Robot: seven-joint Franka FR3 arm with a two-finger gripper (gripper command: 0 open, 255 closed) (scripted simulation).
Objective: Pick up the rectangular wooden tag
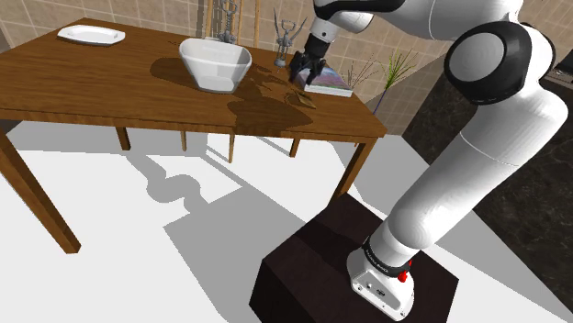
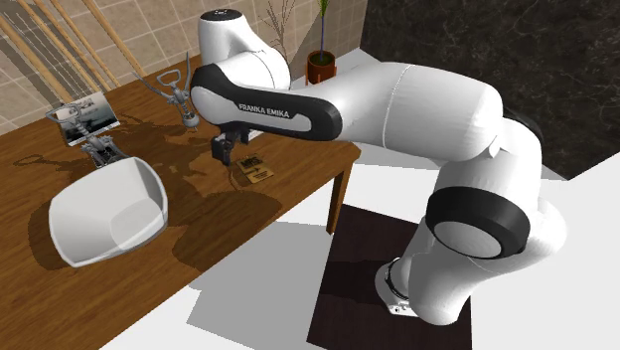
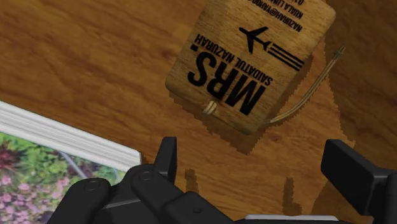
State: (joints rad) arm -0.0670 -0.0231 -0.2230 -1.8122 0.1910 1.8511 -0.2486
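The rectangular light-wooden tag lies flat on the brown wooden table, near the edge facing the stand and close to that edge's corner. It reads "MRS." in heavy black letters with "SAIDATUL NAZURAH" beneath, beside a black aeroplane and three stripes; the smaller lines past these can be read only in part. One thin tan cord loops from its hole. The black two-finger tool hangs just above with its fingers spread wide, clasping nothing, and the tag sits ahead of them, untouched. The white arm bears "FRANKA EMIKA". Also on the table — one white squarish bowl, one white plate at a far corner, two metal corkscrews, and one white-edged book with a flower picture just beside the tool.
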